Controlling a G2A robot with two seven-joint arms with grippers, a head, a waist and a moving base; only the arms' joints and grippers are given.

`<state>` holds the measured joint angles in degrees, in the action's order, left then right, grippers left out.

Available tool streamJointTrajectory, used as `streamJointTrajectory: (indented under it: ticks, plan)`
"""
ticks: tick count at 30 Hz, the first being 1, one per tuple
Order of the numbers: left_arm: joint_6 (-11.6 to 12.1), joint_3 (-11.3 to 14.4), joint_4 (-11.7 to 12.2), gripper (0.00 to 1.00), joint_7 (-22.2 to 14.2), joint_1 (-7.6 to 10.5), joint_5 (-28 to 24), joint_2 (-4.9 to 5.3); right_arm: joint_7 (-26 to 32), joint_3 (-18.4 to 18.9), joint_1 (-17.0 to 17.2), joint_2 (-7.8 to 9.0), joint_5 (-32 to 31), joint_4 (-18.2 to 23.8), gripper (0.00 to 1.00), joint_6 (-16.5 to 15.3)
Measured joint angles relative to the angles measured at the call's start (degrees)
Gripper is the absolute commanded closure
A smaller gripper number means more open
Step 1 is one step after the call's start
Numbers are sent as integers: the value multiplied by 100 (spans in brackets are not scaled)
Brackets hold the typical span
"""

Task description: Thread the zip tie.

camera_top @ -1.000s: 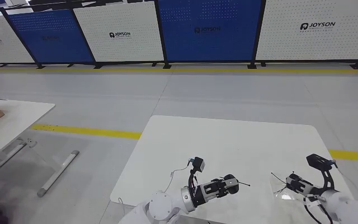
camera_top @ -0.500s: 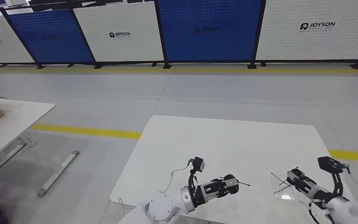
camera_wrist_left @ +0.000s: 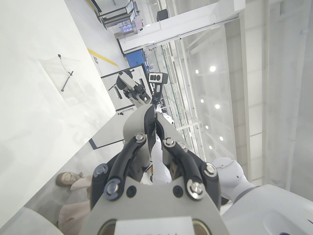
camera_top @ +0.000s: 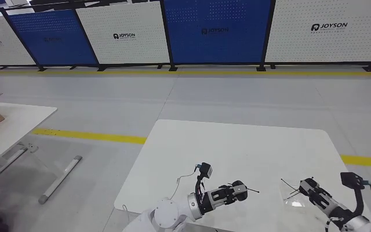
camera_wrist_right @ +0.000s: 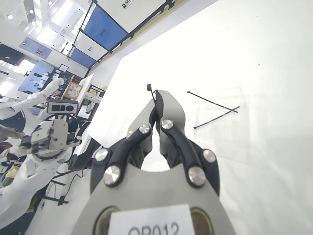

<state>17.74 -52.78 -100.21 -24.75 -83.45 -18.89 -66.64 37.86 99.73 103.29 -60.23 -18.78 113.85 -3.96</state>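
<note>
My right gripper (camera_wrist_right: 155,100) is shut on a black zip tie (camera_wrist_right: 149,89), whose head sticks out past the fingertips. In the top view this gripper (camera_top: 303,187) hovers at the table's near right, beside two more loose black zip ties (camera_top: 289,187). They lie crossed (camera_wrist_right: 215,109) on a clear plastic sheet (camera_wrist_right: 220,135). My left gripper (camera_top: 241,189) sits near the middle of the front edge, shut on a thin black zip tie (camera_top: 253,191) that points right toward the other gripper. In the left wrist view its fingers (camera_wrist_left: 151,116) are pressed together.
The white table (camera_top: 232,145) is bare apart from the clear sheet (camera_top: 293,200) near its right front. Blue and white pegboard panels (camera_top: 214,32) stand across the floor behind. A second white table (camera_top: 20,122) is off to the left.
The right arm has risen a little and turned, its gripper staying close to the loose ties. The left arm has kept still.
</note>
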Motion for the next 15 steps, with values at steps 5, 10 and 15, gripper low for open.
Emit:
streamJointTrajectory:
  ticks: [5,10,15]
  plan:
    - [0,0,0,100,0,0,0,0,0,0,0,0,0,0,100,0]
    - [0,0,0,100,0,0,0,0,-3,-1,0,0,0,0,100,-1]
    - [0,0,0,100,0,0,0,0,-241,-77,-18,-28,330,-28,100,-189]
